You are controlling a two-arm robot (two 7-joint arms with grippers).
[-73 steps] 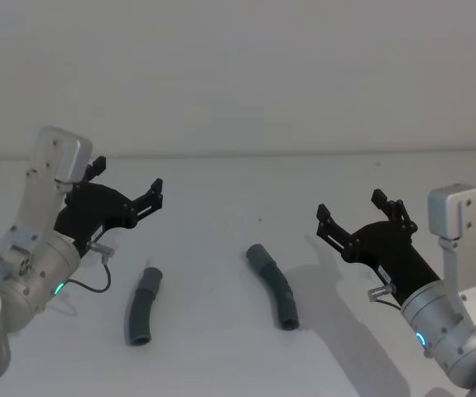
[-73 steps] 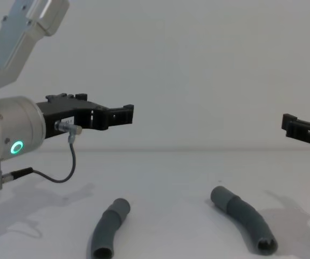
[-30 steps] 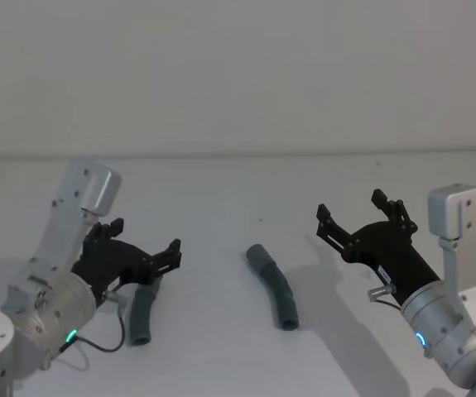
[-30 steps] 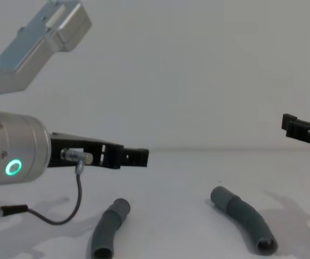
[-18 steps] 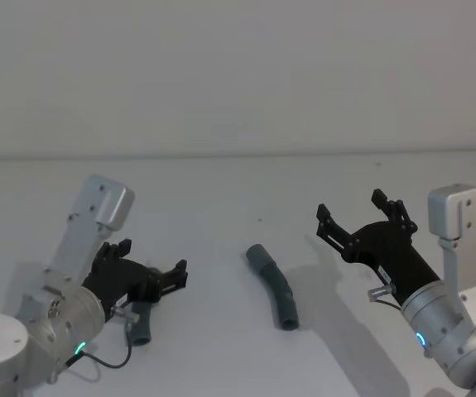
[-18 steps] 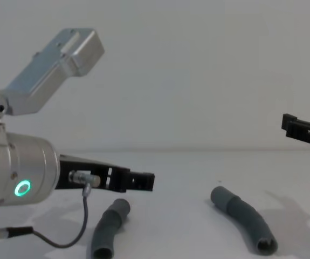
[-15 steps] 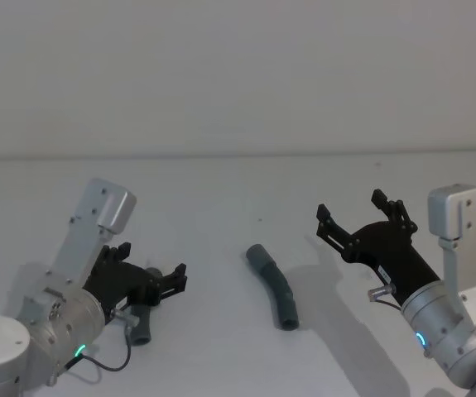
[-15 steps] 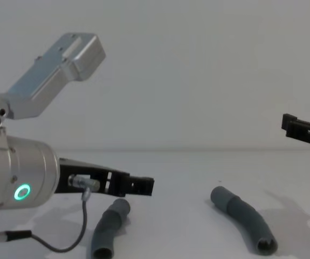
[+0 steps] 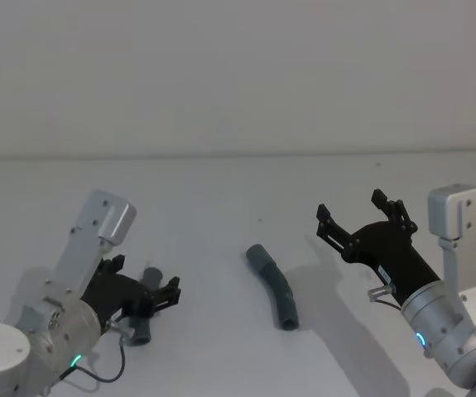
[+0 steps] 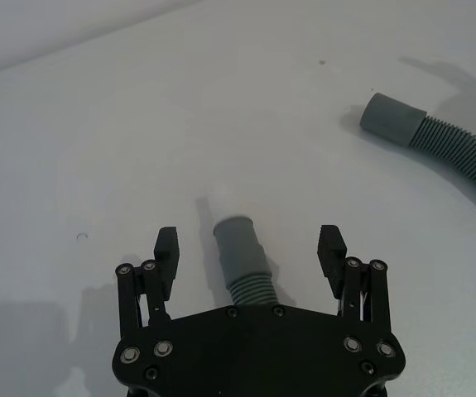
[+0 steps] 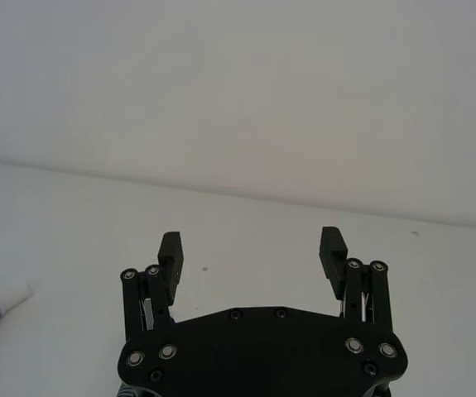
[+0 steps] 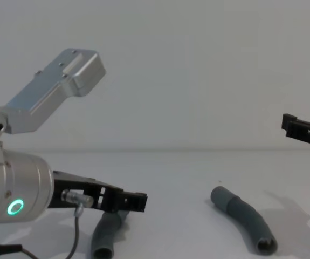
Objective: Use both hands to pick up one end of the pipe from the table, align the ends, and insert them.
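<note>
Tabletop [image 9: 221, 190]: spread left end effector [image 10: 249, 241] has lowered astride shorter pipe [image 10: 242, 251]; right end effector [image 9: 351, 208] unmoved, spread.

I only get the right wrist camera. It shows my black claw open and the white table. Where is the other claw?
Observer: The left gripper is low over the white table. It is open around the shorter dark grey ribbed hose piece.
Operator: Is it squeezing the tube yet?
Observer: Not yet. The left wrist view shows a gap between the hose and each of the fingers.
Operator: Where's the other tube?
Observer: The longer dark grey curved hose piece lies flat on the table, between the left gripper and the right gripper.
</note>
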